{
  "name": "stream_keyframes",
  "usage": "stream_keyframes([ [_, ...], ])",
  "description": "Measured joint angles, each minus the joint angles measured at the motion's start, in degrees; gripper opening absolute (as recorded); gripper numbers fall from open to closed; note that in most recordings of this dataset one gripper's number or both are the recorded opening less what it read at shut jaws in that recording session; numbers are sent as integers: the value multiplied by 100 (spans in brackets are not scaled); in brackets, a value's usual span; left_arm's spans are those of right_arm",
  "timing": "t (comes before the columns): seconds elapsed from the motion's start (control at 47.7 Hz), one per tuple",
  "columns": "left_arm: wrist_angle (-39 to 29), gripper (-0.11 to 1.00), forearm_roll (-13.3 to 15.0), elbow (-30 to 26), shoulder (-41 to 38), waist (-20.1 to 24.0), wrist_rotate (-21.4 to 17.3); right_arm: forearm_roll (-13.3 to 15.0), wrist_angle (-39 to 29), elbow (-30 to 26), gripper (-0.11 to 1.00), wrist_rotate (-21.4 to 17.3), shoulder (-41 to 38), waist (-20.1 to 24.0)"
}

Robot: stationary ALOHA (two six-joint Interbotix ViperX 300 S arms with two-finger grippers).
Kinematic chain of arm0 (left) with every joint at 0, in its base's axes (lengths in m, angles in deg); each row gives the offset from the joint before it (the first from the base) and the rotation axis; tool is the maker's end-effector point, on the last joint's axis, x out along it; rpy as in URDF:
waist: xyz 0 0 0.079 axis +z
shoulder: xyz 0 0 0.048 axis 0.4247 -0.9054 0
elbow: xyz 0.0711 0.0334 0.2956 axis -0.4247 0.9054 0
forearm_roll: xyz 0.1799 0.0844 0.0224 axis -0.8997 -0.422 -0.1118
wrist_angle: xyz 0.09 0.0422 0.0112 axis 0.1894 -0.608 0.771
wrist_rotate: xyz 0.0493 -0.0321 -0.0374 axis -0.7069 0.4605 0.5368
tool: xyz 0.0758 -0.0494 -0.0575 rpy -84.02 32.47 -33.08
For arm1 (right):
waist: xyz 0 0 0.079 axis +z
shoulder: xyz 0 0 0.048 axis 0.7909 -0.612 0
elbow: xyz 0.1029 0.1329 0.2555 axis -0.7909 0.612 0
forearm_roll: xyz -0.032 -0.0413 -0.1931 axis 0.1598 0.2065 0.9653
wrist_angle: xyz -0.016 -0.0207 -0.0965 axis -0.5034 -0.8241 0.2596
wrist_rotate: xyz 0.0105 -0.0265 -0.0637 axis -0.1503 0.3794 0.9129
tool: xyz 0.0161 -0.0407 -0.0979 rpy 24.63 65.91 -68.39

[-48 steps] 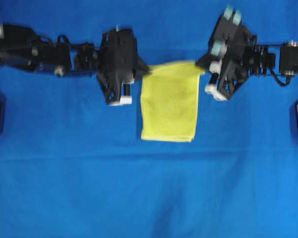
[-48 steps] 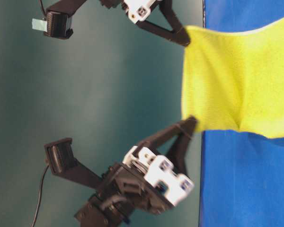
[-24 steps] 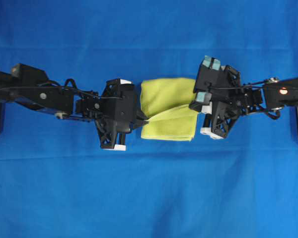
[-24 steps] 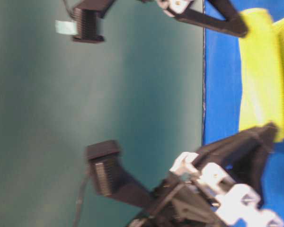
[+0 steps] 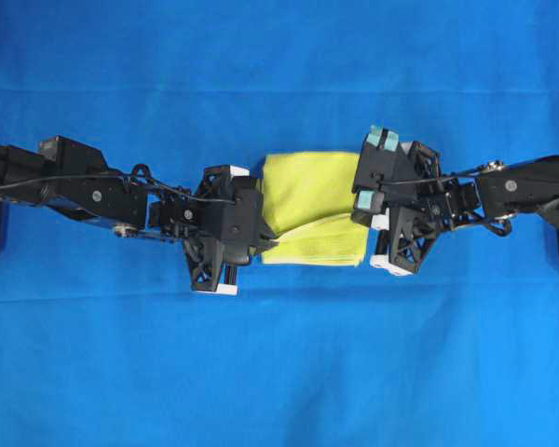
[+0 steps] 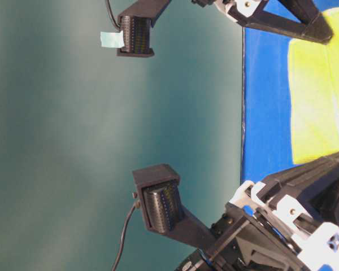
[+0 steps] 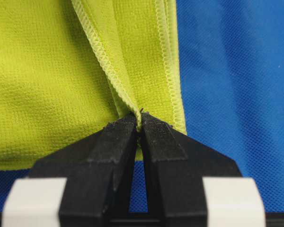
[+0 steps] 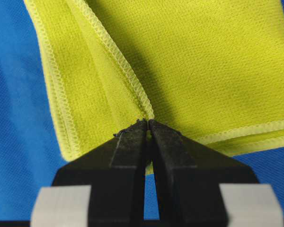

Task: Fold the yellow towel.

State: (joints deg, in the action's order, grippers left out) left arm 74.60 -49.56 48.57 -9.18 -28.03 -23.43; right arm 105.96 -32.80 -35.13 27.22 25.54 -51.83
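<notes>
Yellow towel [image 7: 47, 80]: soft matt microfibre cloth w/ fine knit grain, hem stitched in paler thread. Blue cloth [image 7: 236, 71] on table: matt, fine woven mesh. Fingers [image 8: 128, 156]: matt black plastic, slightly rough.

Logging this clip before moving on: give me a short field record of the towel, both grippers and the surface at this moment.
towel: yellow towel, partly folded, lying on the cloth with its top layer held at two corners
left gripper: left gripper shut on a hemmed corner of the towel
right gripper: right gripper shut on the opposite hemmed corner
surface: blue cloth
fold status: top layer over the lower layers, not yet released
</notes>
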Motion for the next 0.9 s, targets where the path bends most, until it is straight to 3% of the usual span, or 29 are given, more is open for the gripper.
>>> stream_keyframes([
  [0.189,-26,3,0,0,0,-26,0,0,88,9,5,-9,0,123],
  [0.252,-26,11,0,0,0,-26,0,0,105,18,8,-18,0,149],
  [0.398,-79,52,0,18,9,-53,0,0,185,18,52,-18,0,229],
  [0.461,-105,64,0,44,53,-62,0,0,185,9,65,-18,0,281],
  [0.587,-299,59,0,97,255,-62,0,0,132,-9,57,-18,53,422],
  [0.901,-1169,52,0,369,1582,-369,0,-53,-466,26,58,-53,1257,800],
])
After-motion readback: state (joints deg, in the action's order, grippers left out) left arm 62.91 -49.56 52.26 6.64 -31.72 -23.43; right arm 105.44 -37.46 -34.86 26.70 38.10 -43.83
